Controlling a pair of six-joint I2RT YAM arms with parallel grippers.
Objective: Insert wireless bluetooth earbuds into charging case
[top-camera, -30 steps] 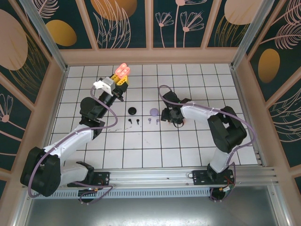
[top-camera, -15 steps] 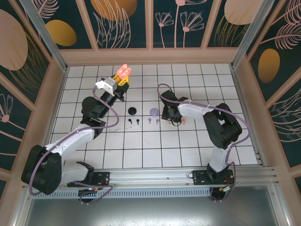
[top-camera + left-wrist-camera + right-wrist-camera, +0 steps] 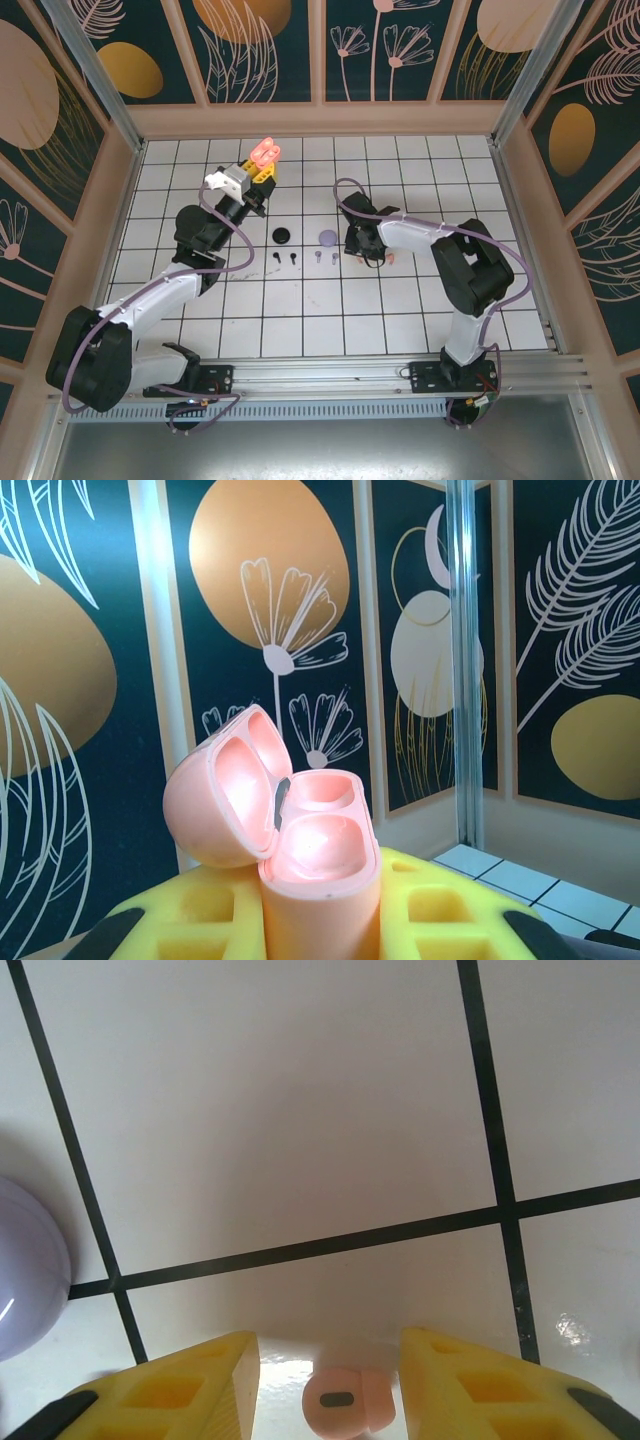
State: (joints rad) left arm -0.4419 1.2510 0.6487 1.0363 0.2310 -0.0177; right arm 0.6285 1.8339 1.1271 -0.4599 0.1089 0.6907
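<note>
White tiled table (image 3: 300, 310): coral earbud (image 3: 348, 1400), right gripper (image 3: 328, 1350).
I see the earbud lying on the tile between its spread fingers; left gripper (image 3: 258, 172) pinches the open coral case (image 3: 300, 830), raised.

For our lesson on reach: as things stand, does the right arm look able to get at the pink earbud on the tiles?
Probably yes. The pink earbud lies on the white tile right between the right arm's open jaws, with nothing over it; the lilac case sits off to one side.
</note>
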